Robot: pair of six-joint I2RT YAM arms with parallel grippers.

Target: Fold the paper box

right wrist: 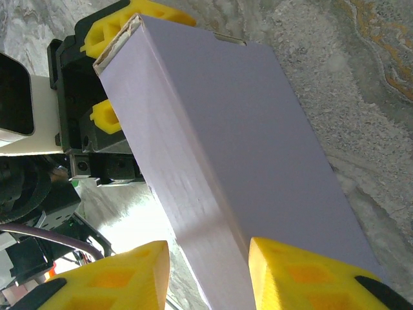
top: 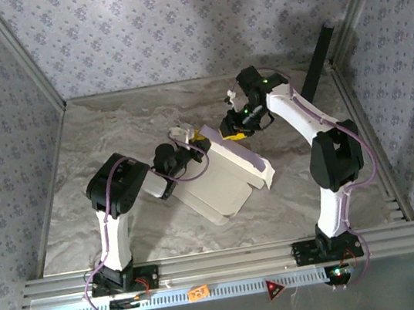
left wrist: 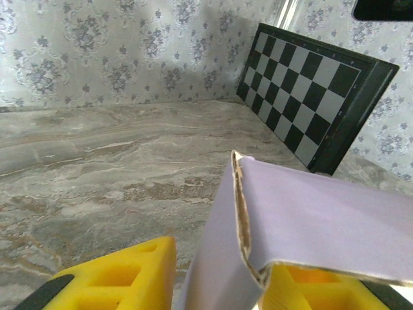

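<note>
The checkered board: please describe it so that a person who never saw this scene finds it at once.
Go to the far right corner of the marbled table. A flat, black-framed board leans there against the flowered wall. Its black and grey squares set it apart from the plain lavender paper box nearby.

Left arm (top: 119,190), right arm (top: 298,110) converge, jaws part open.

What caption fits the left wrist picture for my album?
Yellow fingers straddle the lavender paper box at its fold; a chessboard leans behind.
</note>
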